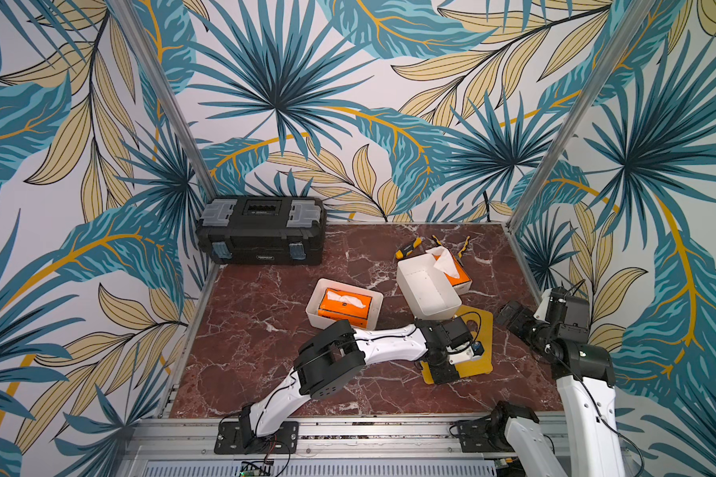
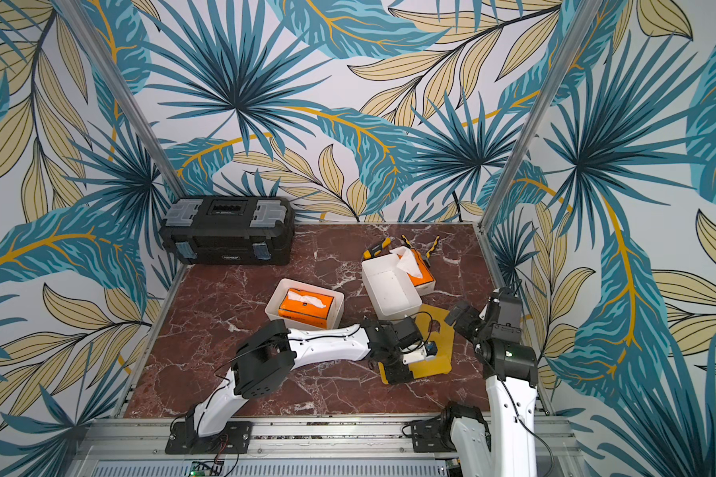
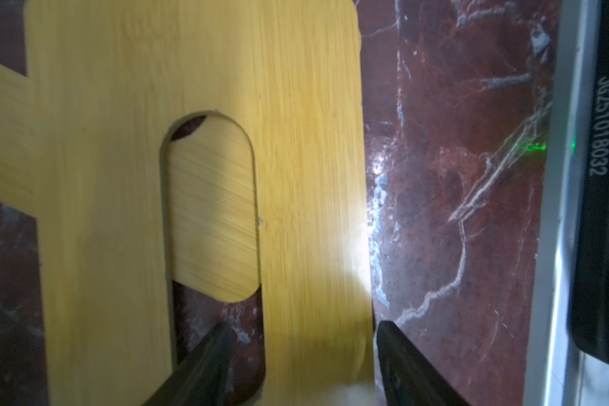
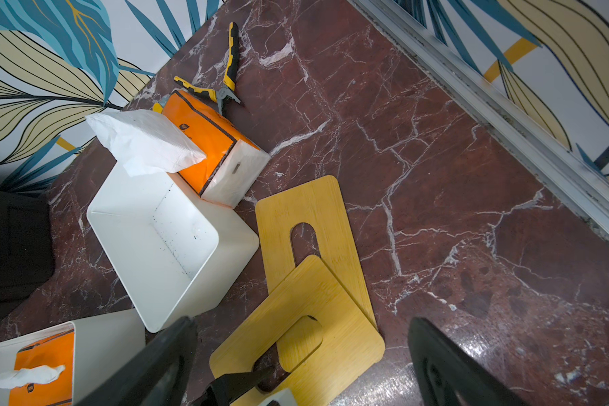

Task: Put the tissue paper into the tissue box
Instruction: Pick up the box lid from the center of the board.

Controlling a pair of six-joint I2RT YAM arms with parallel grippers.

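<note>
currently the left gripper [image 3: 303, 327] straddles one strip of a bamboo lid [image 3: 313, 140], jaws apart, likely to cap the tissue box [image 1: 377, 309] already holding the orange tissue pack [image 1: 342, 306]; the right gripper [image 4: 301, 320] gapes empty.

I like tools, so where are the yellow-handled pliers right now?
In a top view, the pliers lie far right on the table, just behind the orange tissue pack.
</note>
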